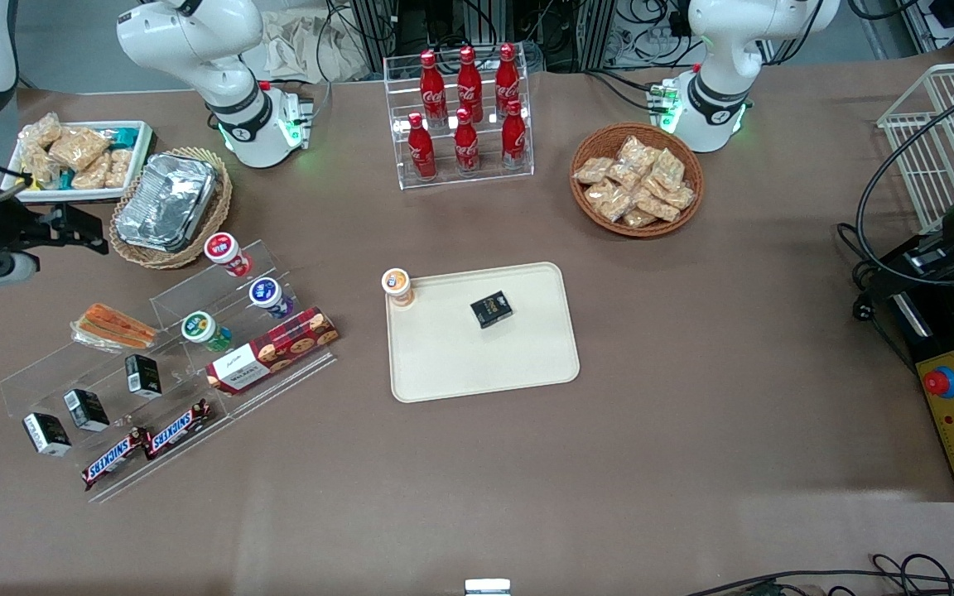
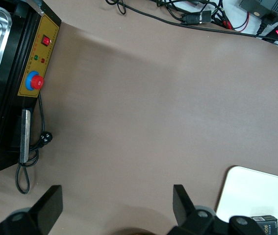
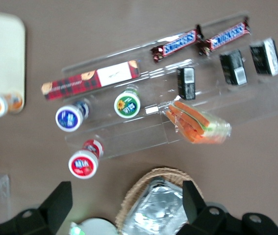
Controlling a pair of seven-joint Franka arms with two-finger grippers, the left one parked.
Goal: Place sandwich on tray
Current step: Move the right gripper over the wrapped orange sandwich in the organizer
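Note:
The sandwich (image 1: 113,326), orange-red on top with pale bread and green filling in clear wrap, lies on the top step of a clear acrylic display stand; it also shows in the right wrist view (image 3: 198,125). The cream-beige tray (image 1: 485,364) lies flat in the middle of the table and shows in the right wrist view (image 3: 1,54). It holds an orange-lidded cup (image 1: 397,285) at one corner and a small black box (image 1: 491,309). My gripper (image 1: 84,230) is open and empty. It hovers above the table beside the foil container's basket, farther from the front camera than the sandwich, fingers (image 3: 60,203) wide apart.
The stand (image 1: 162,372) also holds small lidded cups, black boxes, two Snickers bars and a red biscuit box (image 1: 272,350). A wicker basket with a foil container (image 1: 166,203) and a white bin of snack packets (image 1: 75,157) lie nearby. A cola rack (image 1: 464,116) and a snack basket (image 1: 636,180) stand farther back.

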